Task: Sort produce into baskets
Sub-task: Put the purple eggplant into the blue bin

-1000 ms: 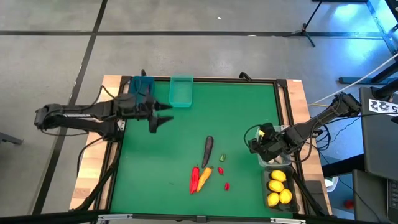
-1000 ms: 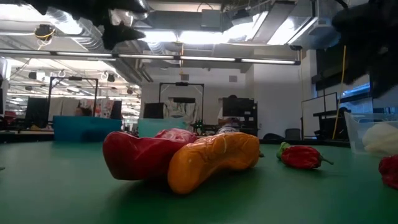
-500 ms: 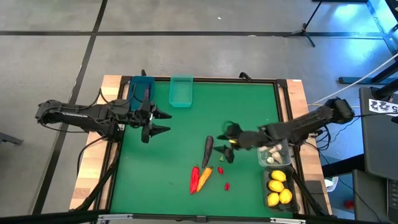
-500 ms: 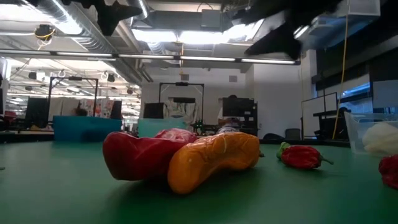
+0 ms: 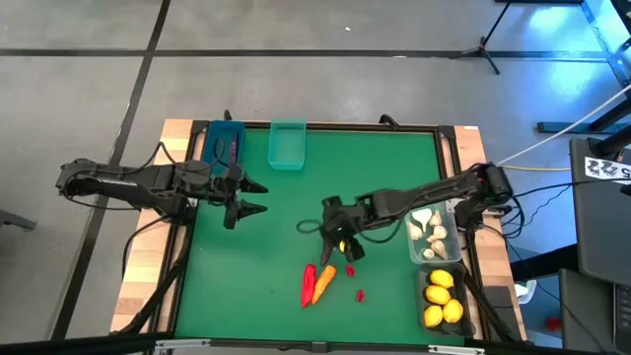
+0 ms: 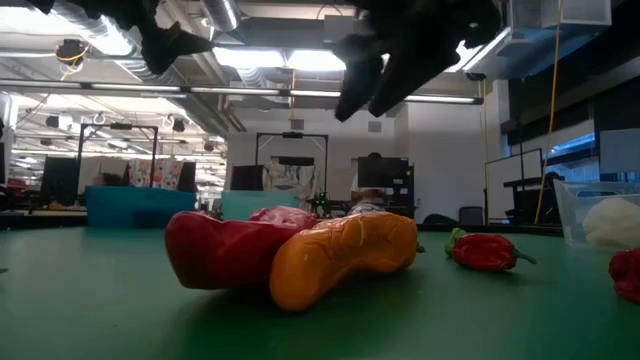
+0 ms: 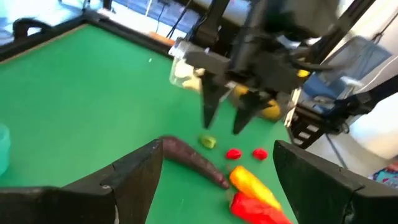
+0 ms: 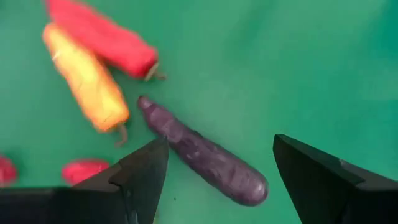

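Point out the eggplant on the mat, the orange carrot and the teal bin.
eggplant (image 8: 202,154): right wrist view, middle of its purple body.
orange carrot (image 6: 345,255): low view, middle of its orange side.
teal bin (image 5: 287,145): high view, its bare floor.

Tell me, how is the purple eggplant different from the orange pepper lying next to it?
The eggplant is dark purple, the orange pepper bright orange-yellow. The eggplant lies alone, right under the open right gripper; the pepper lies beside a red pepper. Both are long and lie flat on the green mat.
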`<state>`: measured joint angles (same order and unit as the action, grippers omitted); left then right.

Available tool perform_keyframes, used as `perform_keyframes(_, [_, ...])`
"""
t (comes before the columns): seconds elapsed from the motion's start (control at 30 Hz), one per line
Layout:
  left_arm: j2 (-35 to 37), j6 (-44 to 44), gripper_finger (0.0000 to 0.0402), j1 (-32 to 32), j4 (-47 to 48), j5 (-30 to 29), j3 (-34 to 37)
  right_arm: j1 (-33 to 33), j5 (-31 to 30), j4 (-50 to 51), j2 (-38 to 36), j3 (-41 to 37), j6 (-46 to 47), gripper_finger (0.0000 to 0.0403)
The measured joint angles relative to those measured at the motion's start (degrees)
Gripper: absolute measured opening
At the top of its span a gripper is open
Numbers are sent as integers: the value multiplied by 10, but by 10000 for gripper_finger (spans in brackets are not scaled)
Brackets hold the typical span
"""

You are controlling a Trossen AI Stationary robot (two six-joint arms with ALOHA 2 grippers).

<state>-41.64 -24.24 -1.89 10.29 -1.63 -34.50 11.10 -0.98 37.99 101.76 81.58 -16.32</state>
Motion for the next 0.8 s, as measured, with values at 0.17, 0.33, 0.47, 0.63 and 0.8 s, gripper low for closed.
perform_keyframes(0.17, [0,-7,301,0,0,-2,0,1,2,54,64,57,-90,289])
perform_keyframes(0.33, [0,-12,301,0,18,-3,0,1,5,63,104,61,-137,289])
perform_keyframes(0.47, [0,-13,301,0,29,-3,0,1,-27,77,129,60,-167,289])
perform_keyframes(0.63, [0,-14,301,0,30,-9,0,1,-103,80,159,61,-197,289])
perform_keyframes(0.8, [0,-16,301,0,41,-26,0,1,-119,92,176,61,-202,286])
